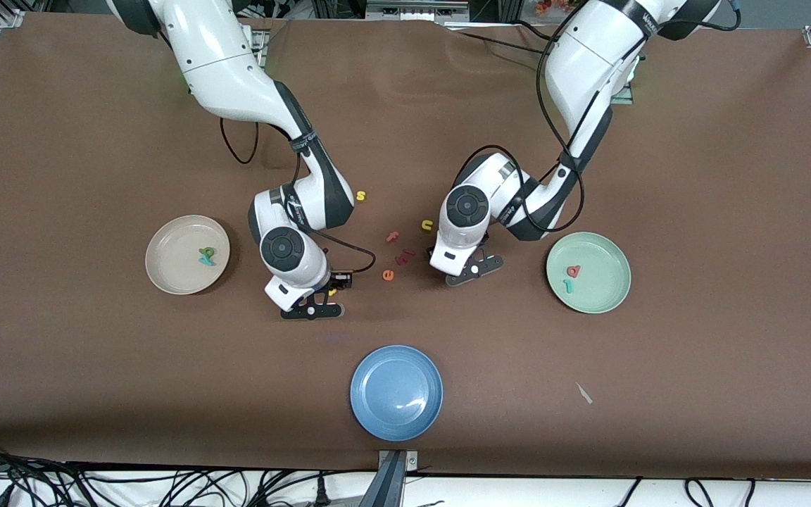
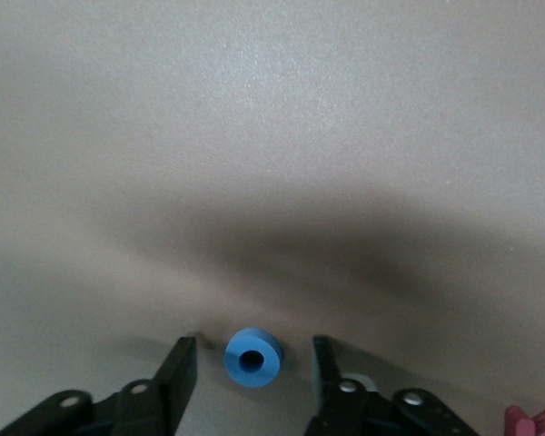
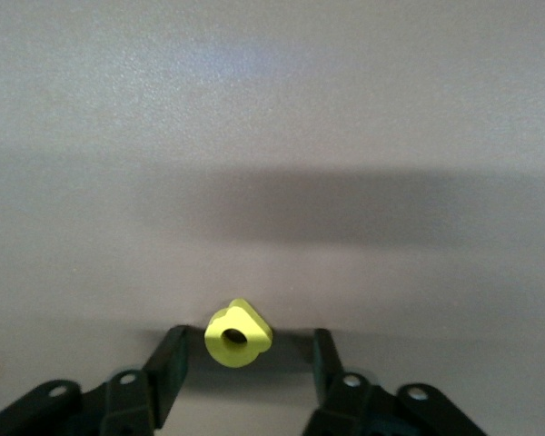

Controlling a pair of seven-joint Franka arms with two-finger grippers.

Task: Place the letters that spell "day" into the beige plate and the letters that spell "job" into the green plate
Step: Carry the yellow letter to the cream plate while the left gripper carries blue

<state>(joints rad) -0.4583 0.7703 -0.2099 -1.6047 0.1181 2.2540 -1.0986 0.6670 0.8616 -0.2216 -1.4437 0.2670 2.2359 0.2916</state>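
Observation:
My left gripper [image 2: 252, 347] is down at the table, open, with the blue ring "o" [image 2: 252, 357] lying between its fingers [image 2: 180, 368] and a gap on each side. My right gripper [image 3: 246, 341] is also low and open around the yellow "d" [image 3: 238, 334], which lies closer to one finger without touching either. In the front view the left gripper [image 1: 474, 270] is beside the green plate [image 1: 606, 296], which holds the red "b" [image 1: 573, 270] and teal "j" [image 1: 569, 286]. The right gripper [image 1: 321, 299] is beside the beige plate [image 1: 166, 271], which holds the green "a" [image 1: 205, 251] and teal "y" [image 1: 206, 260].
Between the two grippers lie a yellow "s" [image 1: 360, 196], a yellow "u" [image 1: 426, 225], a red "f" [image 1: 392, 236], a dark red letter [image 1: 405, 255] and an orange "e" [image 1: 388, 275]. A blue plate [image 1: 396, 392] sits nearer the front camera.

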